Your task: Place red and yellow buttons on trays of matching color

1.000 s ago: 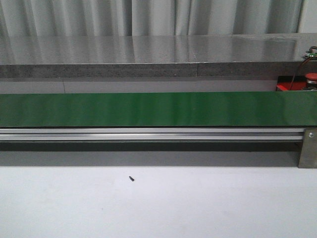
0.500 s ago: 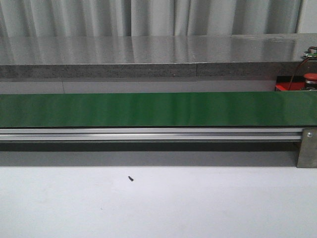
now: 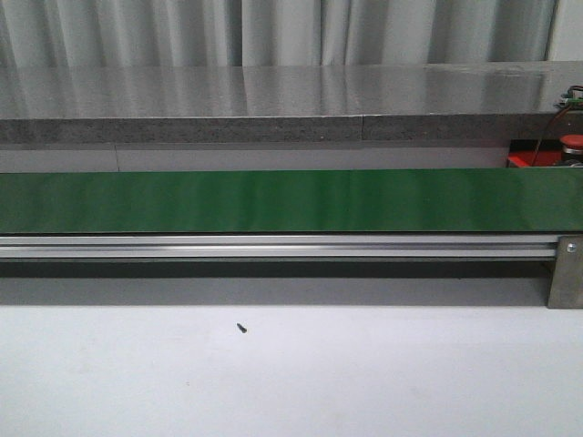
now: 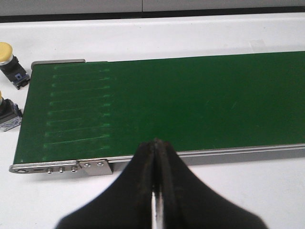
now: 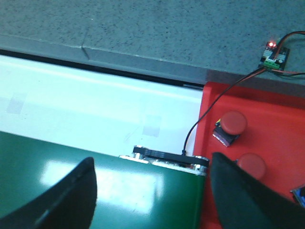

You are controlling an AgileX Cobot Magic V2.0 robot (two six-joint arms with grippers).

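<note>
Two red buttons (image 5: 233, 122) (image 5: 251, 164) lie on the red tray (image 5: 271, 102), just past the end of the green belt (image 5: 143, 191). My right gripper (image 5: 152, 164) hangs open over that belt end with nothing between its fingers; one finger (image 5: 238, 191) reaches over the tray's edge. In the front view only a sliver of the red tray (image 3: 533, 159) and one red button (image 3: 572, 141) show at the far right. Beside the belt's other end lie two yellow buttons (image 4: 5, 51) (image 4: 7, 114). My left gripper (image 4: 155, 144) is shut and empty at the belt's near rail. No yellow tray is in view.
An aluminium rail (image 3: 273, 246) runs along the belt's front, with a bracket (image 3: 567, 271) at its right end. A small circuit board (image 5: 274, 55) with a lit red light and wires sits on the grey counter (image 3: 273, 100) behind the tray. A tiny black screw (image 3: 241, 328) lies on the white table.
The belt and table look the same. The red button at the far right edge of the front view looks the same as one second ago.
</note>
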